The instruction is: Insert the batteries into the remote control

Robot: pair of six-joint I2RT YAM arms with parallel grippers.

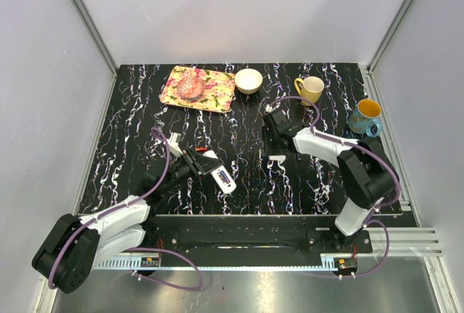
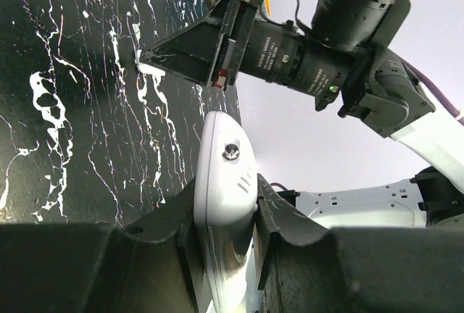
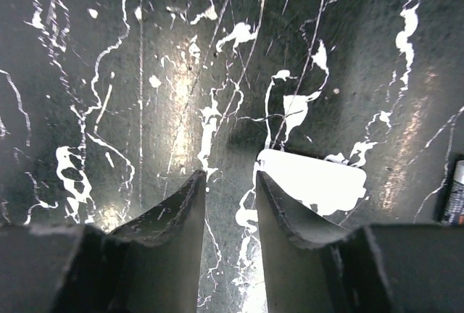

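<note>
My left gripper [image 1: 205,162] is shut on the remote control [image 1: 220,172], a slim white bar held at the table's left middle. Its slot shows reddish and blue marks. In the left wrist view the remote [image 2: 226,161] stands edge-on between my fingers, and my left gripper [image 2: 226,181] clamps it. My right gripper [image 1: 275,141] hangs open and empty just above the table. In the right wrist view my right gripper [image 3: 228,175] has bare table between the fingers. The small white cover piece [image 3: 319,181] lies just right of it, and also shows in the top view [image 1: 276,158]. One dark battery [image 3: 455,193] shows at the right edge.
A floral tray [image 1: 214,92] with a pink object, a white bowl [image 1: 249,80], a yellow mug [image 1: 310,89] and a blue mug [image 1: 365,116] stand along the back of the black marbled table [image 1: 130,146]. Grey walls close in three sides.
</note>
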